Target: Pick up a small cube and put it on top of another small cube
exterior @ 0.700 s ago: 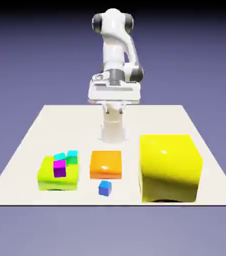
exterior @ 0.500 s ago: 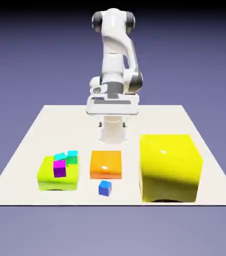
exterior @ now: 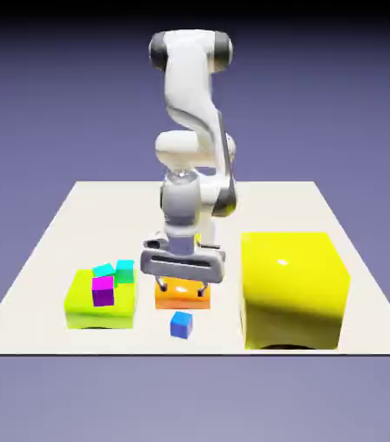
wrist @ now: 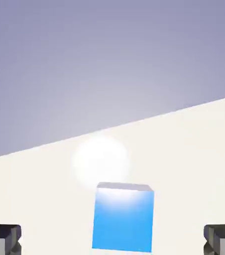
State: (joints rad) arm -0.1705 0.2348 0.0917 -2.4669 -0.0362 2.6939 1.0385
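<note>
1. small blue cube point(exterior: 181, 325) sits on the table point(exterior: 52, 259), near edge, just in front of the orange block point(exterior: 181, 296), apart from it. Nothing touches it.
2. Hand view: blue cube point(wrist: 123, 219) sits low in frame between the two grey finger tips, closer to centre, clear gap on both sides.
3. gripper point(exterior: 181, 290) hangs over the orange block, behind and above the cube, fingers pointing down. Jaws spread wide, holding nothing.
4. Fingers point(wrist: 3, 238) show at the bottom corners of the hand view, far apart.
5. Exterior view's left: low lime-yellow block point(exterior: 91, 309) with a magenta cube point(exterior: 103, 291) on top, and a cyan cube point(exterior: 103, 270) and a teal cube point(exterior: 125, 270) just behind it.
6. Exterior view's right: big yellow block point(exterior: 293, 289), well apart from the blue cube.
7. Arm rises from the middle of the table.
</note>
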